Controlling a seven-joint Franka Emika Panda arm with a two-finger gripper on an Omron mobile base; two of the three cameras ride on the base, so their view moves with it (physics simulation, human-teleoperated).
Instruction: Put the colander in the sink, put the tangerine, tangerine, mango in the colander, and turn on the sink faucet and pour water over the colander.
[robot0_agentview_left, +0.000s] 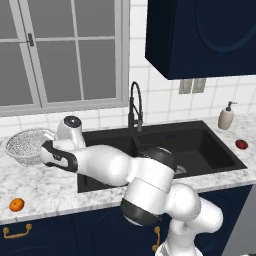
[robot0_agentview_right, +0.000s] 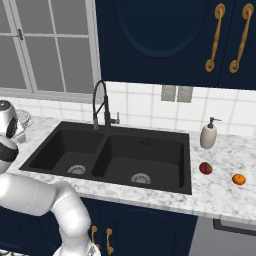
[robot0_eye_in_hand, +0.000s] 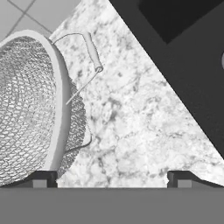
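Observation:
The colander (robot0_agentview_left: 24, 145) is a silvery mesh bowl standing on the marble counter left of the sink (robot0_agentview_left: 200, 131). In the hand view the colander (robot0_eye_in_hand: 30, 105) takes up the left side, its wire handle (robot0_eye_in_hand: 92, 50) pointing toward the black sink (robot0_eye_in_hand: 188, 65). My gripper (robot0_eye_in_hand: 111, 179) is open above bare counter just beside the colander's rim, holding nothing; the left fingertip (robot0_eye_in_hand: 41, 178) sits by the rim. One tangerine (robot0_agentview_left: 16, 204) lies at the front left of the counter. Another tangerine (robot0_agentview_right: 239, 179) and the dark red mango (robot0_agentview_right: 205, 168) lie right of the sink (robot0_agentview_right: 150, 127). The black gooseneck faucet (robot0_agentview_left: 135, 107) stands behind the sink, with no stream showing.
A beige soap dispenser (robot0_agentview_right: 208, 135) stands at the back right of the counter. My white arm (robot0_agentview_left: 115, 167) stretches across the left basin toward the colander. A window is behind the counter's left part, and dark cabinets hang above on the right.

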